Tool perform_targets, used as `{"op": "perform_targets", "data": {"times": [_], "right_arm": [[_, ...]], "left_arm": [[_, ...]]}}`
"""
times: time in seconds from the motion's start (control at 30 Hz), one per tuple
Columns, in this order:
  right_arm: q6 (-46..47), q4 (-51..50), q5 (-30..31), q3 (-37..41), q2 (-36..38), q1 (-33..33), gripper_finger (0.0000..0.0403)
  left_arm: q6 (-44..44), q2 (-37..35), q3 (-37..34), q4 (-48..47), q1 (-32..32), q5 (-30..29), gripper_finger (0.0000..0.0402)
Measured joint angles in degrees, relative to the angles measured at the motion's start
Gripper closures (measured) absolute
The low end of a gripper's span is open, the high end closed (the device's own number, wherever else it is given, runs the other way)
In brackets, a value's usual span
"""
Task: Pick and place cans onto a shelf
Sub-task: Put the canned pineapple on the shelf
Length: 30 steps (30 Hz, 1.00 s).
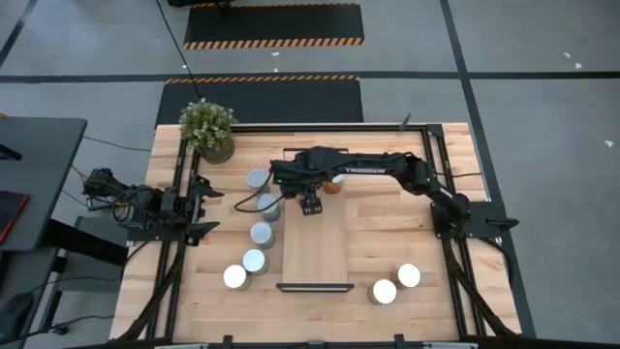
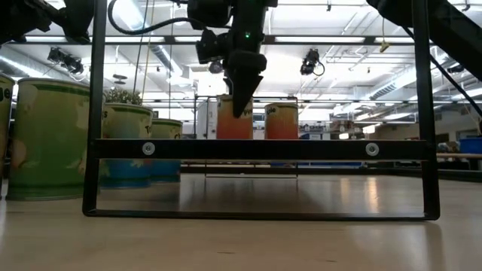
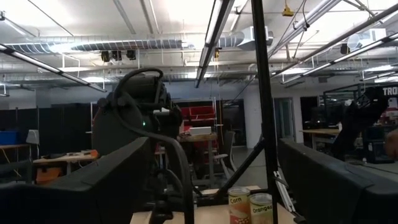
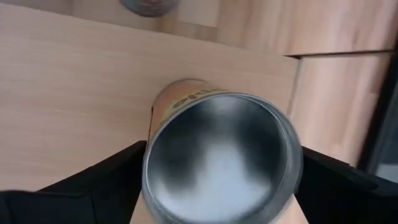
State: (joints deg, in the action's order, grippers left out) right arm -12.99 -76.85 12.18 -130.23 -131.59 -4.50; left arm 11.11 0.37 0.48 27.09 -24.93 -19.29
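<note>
The shelf (image 1: 315, 254) is a long light-wood board lying along the middle of the table. At its far end stand two orange cans. One can (image 1: 333, 185) is free. The other can (image 4: 221, 158), silver top up, rests on its base on the board, right under my right gripper (image 1: 310, 204). That gripper points steeply down and is open, with one finger close on each side of the can (image 2: 232, 120). My left gripper (image 1: 211, 206) waits open at the table's left edge, holding nothing.
Several green-sided cans (image 1: 262, 233) stand in a row on the table left of the shelf, and two more (image 1: 396, 284) stand at the near right. A potted plant (image 1: 206, 128) is at the far left corner. The shelf's black end bar (image 2: 260, 149) crosses the low view.
</note>
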Motion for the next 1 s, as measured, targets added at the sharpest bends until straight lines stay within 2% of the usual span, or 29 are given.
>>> {"op": "perform_targets", "data": {"times": [0.3, 0.47, 0.67, 0.87, 1.0], "right_arm": [[2.1, -0.7, 6.6, -0.2, 0.3, 0.0, 0.0034], [2.0, -0.9, 7.7, -0.3, 0.9, 0.0, 0.0034], [1.3, -1.3, 7.0, -0.3, 0.9, -0.1, 0.0035], [-1.0, -0.5, -1.5, -0.3, 0.9, -1.7, 0.0029], [-1.3, 1.0, -1.4, -0.2, 0.8, -2.7, 0.0014]], "left_arm": [[0.0, 0.0, 0.0, 0.0, 0.0, 0.0, 0.0044], [0.0, 0.0, 0.0, 0.0, 0.0, 0.0, 0.0044], [-0.3, 0.0, 0.0, 0.0, 0.0, 0.0, 0.0044], [0.0, 0.0, 0.0, 0.0, 0.0, 0.0, 0.0044], [-0.1, 0.0, 0.0, 0.0, 0.0, 0.0, 0.0044]]}}
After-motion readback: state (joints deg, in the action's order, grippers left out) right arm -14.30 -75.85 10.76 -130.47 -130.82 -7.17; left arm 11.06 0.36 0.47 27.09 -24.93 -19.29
